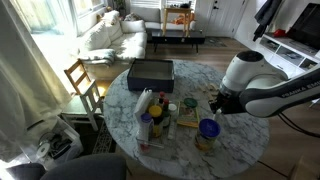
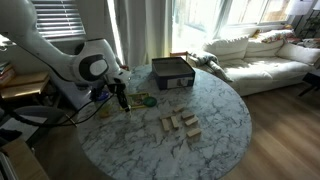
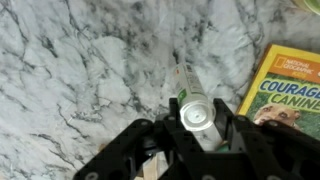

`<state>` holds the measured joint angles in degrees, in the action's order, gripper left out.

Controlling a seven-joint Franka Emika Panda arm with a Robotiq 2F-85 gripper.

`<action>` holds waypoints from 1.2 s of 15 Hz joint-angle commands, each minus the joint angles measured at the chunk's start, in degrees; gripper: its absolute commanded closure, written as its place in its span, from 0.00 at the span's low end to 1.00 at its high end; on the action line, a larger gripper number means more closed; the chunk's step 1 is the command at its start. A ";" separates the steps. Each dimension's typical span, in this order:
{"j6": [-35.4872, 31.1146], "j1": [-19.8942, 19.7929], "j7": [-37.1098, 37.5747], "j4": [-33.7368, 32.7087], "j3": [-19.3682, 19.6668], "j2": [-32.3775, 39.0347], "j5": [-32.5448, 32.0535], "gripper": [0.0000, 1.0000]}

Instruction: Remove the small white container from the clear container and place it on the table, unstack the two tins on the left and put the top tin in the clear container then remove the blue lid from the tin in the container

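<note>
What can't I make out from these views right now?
In an exterior view: what sits under the blue lid; too small and blurred.
Wrist view: the book, cut by the right edge.

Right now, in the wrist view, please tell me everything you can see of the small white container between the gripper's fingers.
The small white container is a slim bottle, plastic by its look, with a round white cap facing the camera and a pale, green-tinted body running away toward the table. It sits between the dark fingers of the gripper, which pinch it. A yellow book lies beside it, apart.
</note>
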<state>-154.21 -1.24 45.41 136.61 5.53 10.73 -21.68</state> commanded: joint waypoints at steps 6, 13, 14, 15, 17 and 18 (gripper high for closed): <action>-2.61 2.18 1.37 0.10 2.01 1.08 5.01 0.23; 0.91 3.02 -0.83 -1.14 0.61 -2.70 7.30 0.00; 1.59 2.62 -3.88 -0.98 -0.90 -3.33 10.44 0.00; 2.26 2.08 -7.92 -0.74 -2.63 -3.86 14.89 0.00; 5.63 2.12 -14.46 -0.94 -4.74 -4.67 21.30 0.00; 7.90 2.36 -17.02 -1.22 -5.46 -4.95 23.53 0.00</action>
<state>-151.73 1.08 36.52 135.01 2.44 7.72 -5.71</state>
